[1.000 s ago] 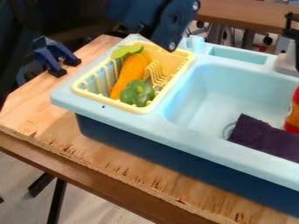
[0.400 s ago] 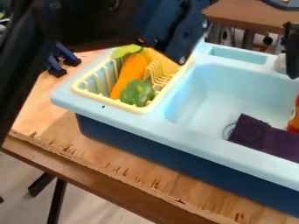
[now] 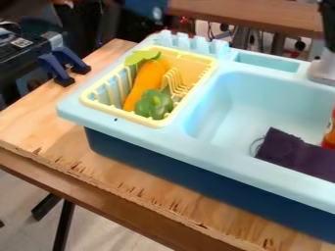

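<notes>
A dark part of the gripper (image 3: 329,24) shows at the top right corner, above the sink's grey faucet (image 3: 322,70); nothing can be made out in its hold. The light blue toy sink (image 3: 262,100) has a yellow drying rack (image 3: 192,93) set into its left side. Inside the rack lie an orange carrot-like toy (image 3: 145,81) with a green top and, in front of it, a green pepper (image 3: 154,104). A dark purple cloth (image 3: 298,154) rests in the basin. Beside it, a red and orange object (image 3: 330,130) is cut off by the right edge.
The sink stands on a wooden tabletop (image 3: 49,125) with a rough front edge. Blue clamps (image 3: 64,65) grip the table's back left side. Behind are another brown table (image 3: 262,15) and a black case (image 3: 23,54).
The arm first came lower across the upper left, then drew up and back, uncovering the rack's rear and the sink's back edge. The gripper part at right dipped, then rose.
</notes>
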